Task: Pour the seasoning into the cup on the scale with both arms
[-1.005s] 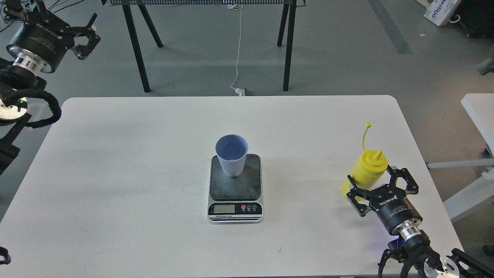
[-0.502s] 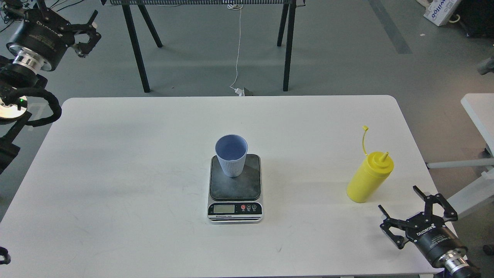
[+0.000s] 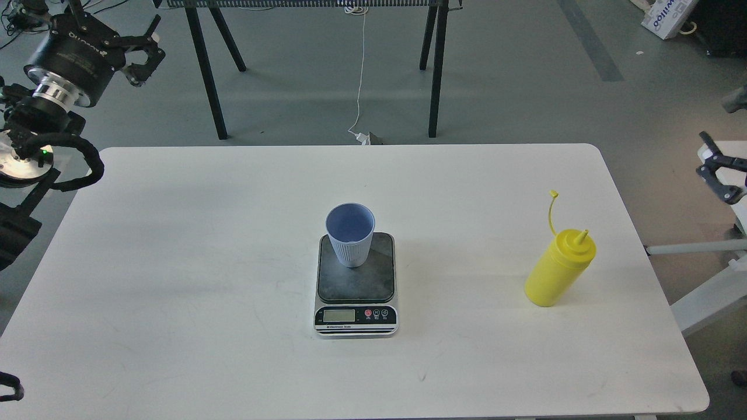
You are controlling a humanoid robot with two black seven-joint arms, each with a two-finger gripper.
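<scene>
The pale blue ribbed cup point(image 3: 350, 234) stands upright on the back part of the scale's dark platform point(image 3: 356, 280), at the middle of the white table. The yellow seasoning bottle point(image 3: 558, 272) stands upright and free on the table's right side, with its cap strap sticking up. My left gripper point(image 3: 152, 51) is open and empty, high over the floor beyond the table's far left corner. My right gripper point(image 3: 707, 156) shows only partly at the right edge, beyond the table, with its fingers spread and empty, well away from the bottle.
The white table point(image 3: 204, 262) has rounded corners. A black-legged stand point(image 3: 210, 76) and a white cable point(image 3: 360, 76) are on the floor behind it. Another white table point(image 3: 726, 175) sits off the right side.
My right gripper let go of the bottle, drew back toward the front right, then swung up to the right edge off the table. The bottle stands free. My left gripper shifted slightly right.
</scene>
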